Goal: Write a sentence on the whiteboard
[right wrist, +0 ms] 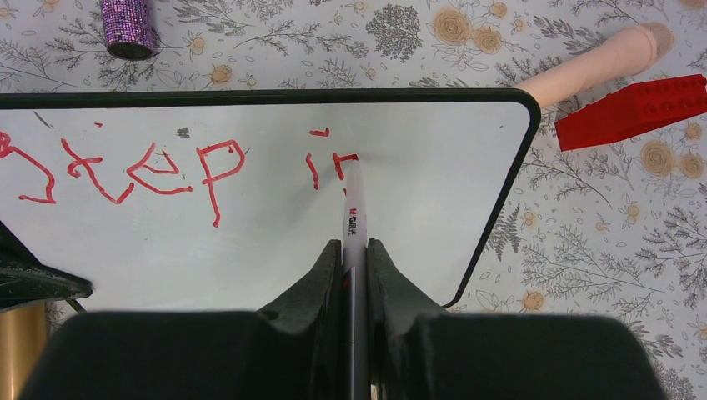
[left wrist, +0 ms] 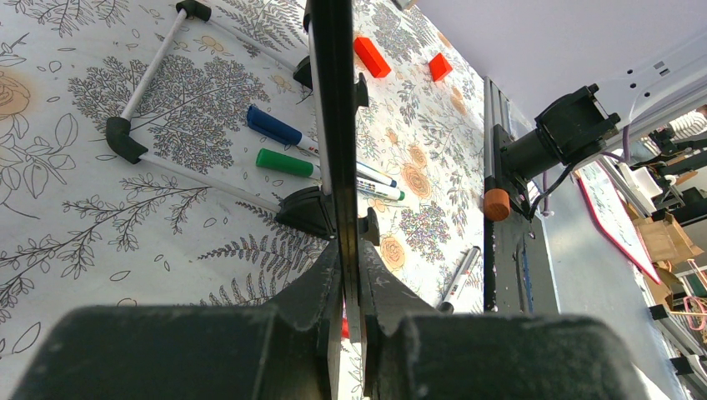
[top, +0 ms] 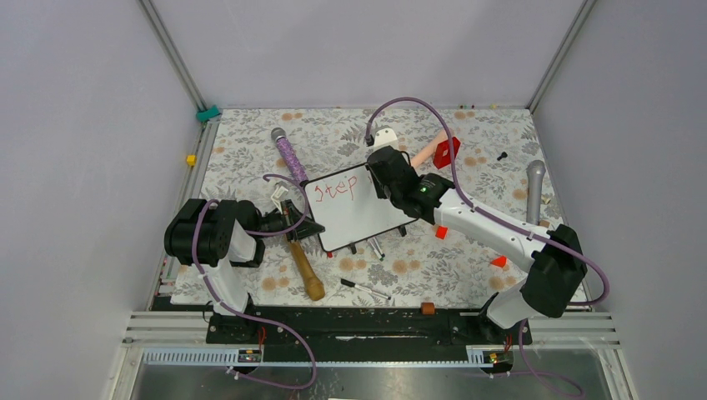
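Note:
The whiteboard (top: 354, 208) lies tilted at mid-table; its white face fills the right wrist view (right wrist: 250, 242). The sentence (right wrist: 125, 167) is red lettering reading "step", followed by an "i" and a fresh stroke. My right gripper (right wrist: 354, 250) is shut on a white marker (right wrist: 353, 208), whose red tip touches the board at that last stroke. My left gripper (left wrist: 350, 258) is shut on the whiteboard's left edge, seen edge-on as a dark strip (left wrist: 332, 125). From above, the left gripper (top: 293, 223) sits at the board's left side and the right gripper (top: 379, 171) over its top right.
A purple glitter microphone (top: 288, 154), a gold microphone (top: 307, 271), a grey microphone (top: 534, 192), a red block (top: 446, 152), small orange blocks (top: 440, 232) and a loose black marker (top: 364, 288) surround the board. Blue (left wrist: 275, 127) and green (left wrist: 283, 162) markers lie beneath it.

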### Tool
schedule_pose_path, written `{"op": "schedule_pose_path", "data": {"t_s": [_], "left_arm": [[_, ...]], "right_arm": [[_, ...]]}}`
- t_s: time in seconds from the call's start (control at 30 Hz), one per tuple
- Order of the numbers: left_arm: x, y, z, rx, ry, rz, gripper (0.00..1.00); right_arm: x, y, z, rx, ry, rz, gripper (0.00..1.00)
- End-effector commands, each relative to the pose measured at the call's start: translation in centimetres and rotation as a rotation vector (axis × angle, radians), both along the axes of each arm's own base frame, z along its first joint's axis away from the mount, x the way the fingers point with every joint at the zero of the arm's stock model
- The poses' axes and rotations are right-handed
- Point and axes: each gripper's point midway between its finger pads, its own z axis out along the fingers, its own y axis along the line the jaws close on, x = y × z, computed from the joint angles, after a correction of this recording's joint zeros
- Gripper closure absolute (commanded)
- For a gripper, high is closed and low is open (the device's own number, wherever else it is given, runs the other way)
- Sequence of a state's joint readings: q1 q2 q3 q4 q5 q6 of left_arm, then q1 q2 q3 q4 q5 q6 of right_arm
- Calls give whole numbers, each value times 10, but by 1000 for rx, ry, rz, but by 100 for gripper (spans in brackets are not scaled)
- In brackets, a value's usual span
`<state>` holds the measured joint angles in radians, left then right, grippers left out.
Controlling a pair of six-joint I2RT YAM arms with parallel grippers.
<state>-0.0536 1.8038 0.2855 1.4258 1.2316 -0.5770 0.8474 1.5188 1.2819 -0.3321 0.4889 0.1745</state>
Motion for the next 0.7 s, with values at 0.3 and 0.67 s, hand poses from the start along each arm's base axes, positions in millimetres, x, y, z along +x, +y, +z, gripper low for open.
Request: {"op": "schedule_pose_path", "data": {"t_s": [0.3,0.67], "left_arm": [[-6,-2,2,6,-83,-57,100],[-6,-2,2,6,-85,-55,100]], "right_arm": [[15,-14,17,-4,-58,-66,100],[7,-13,5,0,-11,-41,100]]}}
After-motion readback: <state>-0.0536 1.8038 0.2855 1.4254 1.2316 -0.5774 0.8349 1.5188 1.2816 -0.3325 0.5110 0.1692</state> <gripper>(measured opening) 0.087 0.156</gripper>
